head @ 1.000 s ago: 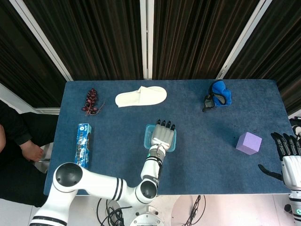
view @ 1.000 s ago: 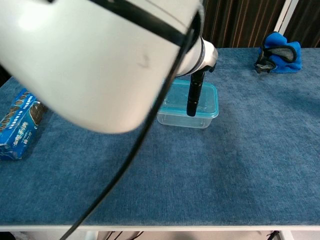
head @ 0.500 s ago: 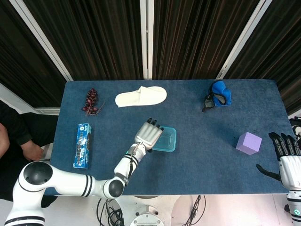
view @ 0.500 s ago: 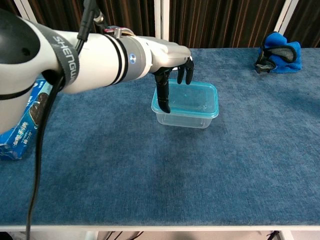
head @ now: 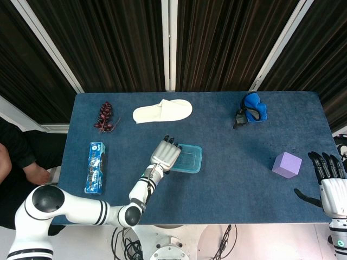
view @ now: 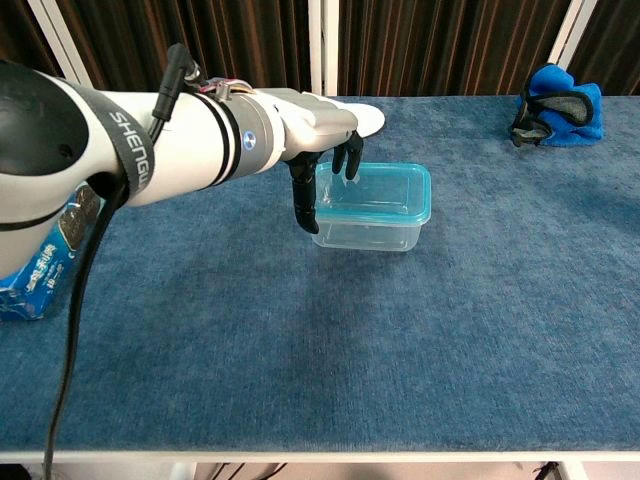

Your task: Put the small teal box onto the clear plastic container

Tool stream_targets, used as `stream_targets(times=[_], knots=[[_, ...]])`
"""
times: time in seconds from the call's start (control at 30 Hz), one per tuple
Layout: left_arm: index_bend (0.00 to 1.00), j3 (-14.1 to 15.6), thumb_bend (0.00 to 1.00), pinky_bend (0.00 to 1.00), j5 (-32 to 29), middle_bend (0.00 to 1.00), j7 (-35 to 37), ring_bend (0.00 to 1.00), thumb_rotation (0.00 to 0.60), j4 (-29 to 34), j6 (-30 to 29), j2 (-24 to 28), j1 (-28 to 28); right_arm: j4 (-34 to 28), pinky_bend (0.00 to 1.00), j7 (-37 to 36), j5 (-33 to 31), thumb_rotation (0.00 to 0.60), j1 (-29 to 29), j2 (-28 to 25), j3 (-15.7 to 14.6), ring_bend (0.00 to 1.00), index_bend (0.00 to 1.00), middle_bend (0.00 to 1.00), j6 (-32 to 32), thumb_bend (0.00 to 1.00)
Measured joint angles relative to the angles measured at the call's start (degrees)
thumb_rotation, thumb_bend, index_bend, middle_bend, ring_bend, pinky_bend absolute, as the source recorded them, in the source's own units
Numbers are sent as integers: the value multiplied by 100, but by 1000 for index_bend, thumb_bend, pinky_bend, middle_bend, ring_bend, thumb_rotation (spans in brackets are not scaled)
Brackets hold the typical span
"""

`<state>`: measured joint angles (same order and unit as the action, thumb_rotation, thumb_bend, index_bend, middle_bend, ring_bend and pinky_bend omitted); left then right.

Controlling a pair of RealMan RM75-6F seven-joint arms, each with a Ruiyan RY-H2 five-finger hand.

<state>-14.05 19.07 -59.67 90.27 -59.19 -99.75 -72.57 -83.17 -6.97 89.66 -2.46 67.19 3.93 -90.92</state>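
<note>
The small teal box lies flat near the table's left edge, also seen in the chest view. The clear plastic container with a teal rim stands mid-table. My left hand hangs at the container's left end with its fingers spread. In the chest view the left hand has one dark finger pointing down beside the left wall and others over the rim's far-left corner, holding nothing. My right hand stays open at the table's right edge, far from both objects.
A white slipper and a dark red grape bunch lie along the far side. Blue goggles sit far right. A purple cube stands near my right hand. My left forearm crosses between box and container.
My left hand has slid from above the container's top to its left end. The container shifted slightly leftward. The right hand barely moved.
</note>
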Motion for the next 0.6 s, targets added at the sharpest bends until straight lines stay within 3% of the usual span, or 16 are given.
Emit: stream_targets(times=[0.2, 0.4, 0.6], knots=[[308, 24, 0, 121, 6, 267, 90, 105, 600, 32, -37, 42, -34, -26, 17, 25, -2, 600, 1, -4, 5, 0, 0, 86, -6, 26], [308, 54, 0, 121, 384, 268, 251, 105, 600, 420, -169, 262, 32, -40, 17, 38, 18, 600, -6, -12, 12, 0, 0, 86, -21, 26], [308, 390, 0, 120, 1013, 269, 393, 105, 600, 935, -325, 513, 207, -47, 17, 48, 18, 600, -17, -4, 12, 0, 0, 86, -4, 26]])
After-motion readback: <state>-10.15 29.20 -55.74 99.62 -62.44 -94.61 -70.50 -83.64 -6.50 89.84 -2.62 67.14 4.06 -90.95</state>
